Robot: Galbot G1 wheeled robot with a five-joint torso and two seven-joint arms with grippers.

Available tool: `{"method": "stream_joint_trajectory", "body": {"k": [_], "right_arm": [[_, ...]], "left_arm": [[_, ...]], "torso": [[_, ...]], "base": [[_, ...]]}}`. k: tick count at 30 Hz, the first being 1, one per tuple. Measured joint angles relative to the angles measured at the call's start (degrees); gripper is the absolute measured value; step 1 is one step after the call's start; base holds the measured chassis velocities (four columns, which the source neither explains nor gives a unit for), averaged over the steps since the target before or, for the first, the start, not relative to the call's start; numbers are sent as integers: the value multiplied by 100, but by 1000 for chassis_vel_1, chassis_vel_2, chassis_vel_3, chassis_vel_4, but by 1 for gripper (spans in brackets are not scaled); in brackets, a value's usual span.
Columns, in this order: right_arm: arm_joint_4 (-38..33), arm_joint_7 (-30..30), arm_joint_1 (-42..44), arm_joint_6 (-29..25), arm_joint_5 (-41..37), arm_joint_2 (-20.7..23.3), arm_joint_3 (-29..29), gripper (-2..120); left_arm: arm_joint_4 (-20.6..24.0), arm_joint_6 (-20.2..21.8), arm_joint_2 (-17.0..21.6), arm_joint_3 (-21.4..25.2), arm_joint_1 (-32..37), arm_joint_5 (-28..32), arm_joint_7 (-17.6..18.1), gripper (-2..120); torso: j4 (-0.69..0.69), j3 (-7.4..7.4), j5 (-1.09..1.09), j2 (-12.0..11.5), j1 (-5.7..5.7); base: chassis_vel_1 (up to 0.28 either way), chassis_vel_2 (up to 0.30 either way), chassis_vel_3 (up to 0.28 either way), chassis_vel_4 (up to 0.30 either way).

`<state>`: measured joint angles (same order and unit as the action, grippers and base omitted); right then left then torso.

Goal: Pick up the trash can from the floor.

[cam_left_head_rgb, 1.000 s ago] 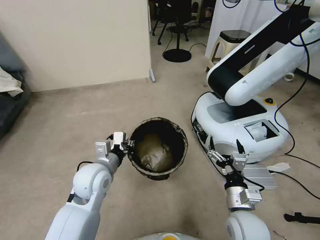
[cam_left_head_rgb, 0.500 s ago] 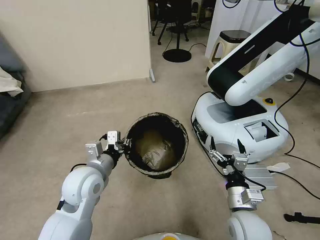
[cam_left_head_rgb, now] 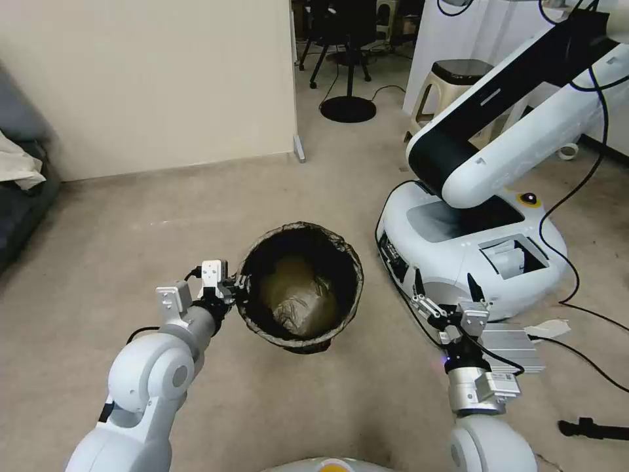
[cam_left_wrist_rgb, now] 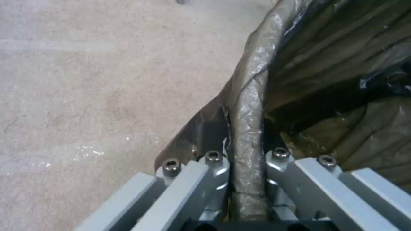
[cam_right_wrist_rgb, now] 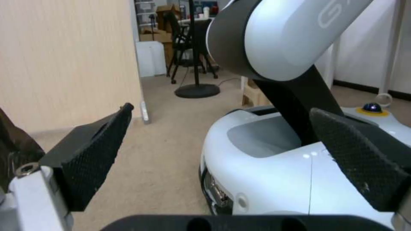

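The left claw (cam_left_head_rgb: 237, 293) is clenched on the rim of the trash can (cam_left_head_rgb: 298, 288), one finger outside and one inside the bag-wrapped lip. Compared with a second ago, claw and bin have shifted together toward the robot's left and the bin looks tipped, which suggests it is lifting off the floor (cam_left_head_rgb: 131, 229). The bin is round, its crinkled, glossy dark liner folded over the rim above flat beige carpet. The right claw (cam_left_head_rgb: 447, 303) hangs released, well right of the bin.
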<state>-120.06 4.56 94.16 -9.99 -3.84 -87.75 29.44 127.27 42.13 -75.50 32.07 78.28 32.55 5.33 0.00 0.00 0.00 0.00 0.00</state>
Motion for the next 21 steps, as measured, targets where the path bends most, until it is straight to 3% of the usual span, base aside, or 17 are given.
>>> {"method": "stream_joint_trajectory", "body": {"k": [21], "right_arm": [[-42, 5, 48, 19, 6, 36, 4, 100]], "left_arm": [[-55, 0, -29, 13, 33, -49, -67, 2]], "torso": [[0, 0, 0, 0, 0]], "base": [[0, 0, 0, 0]]}}
